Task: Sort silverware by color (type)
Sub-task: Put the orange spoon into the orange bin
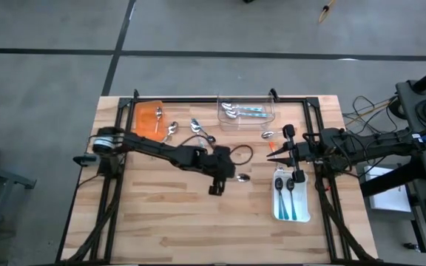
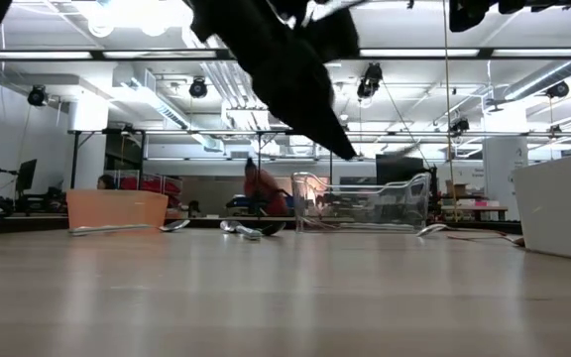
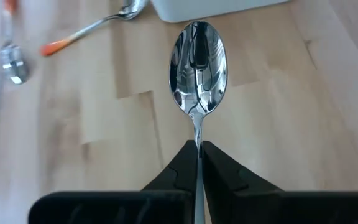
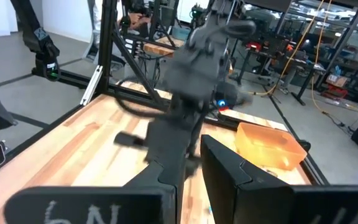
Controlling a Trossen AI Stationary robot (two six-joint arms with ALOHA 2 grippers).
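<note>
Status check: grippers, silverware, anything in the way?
Left gripper shut on silver spoon, mid-table. Right gripper waiting above white tray. Path looks unobstructed.

The desk (image 1: 176, 214) is pale wood in butcher-block strips, smooth with a matt sheen. In the left tool (image 3: 199, 163), of matt black plastic, sits a silver spoon (image 3: 197, 68) of polished metal, its bowl mirror-bright. Toward the desk's far edge stand a translucent orange plastic tray (image 1: 149, 120) and a clear glossy plastic tray (image 1: 247, 112); near the right edge lies a white tray (image 1: 291, 198), smooth and opaque.
</note>
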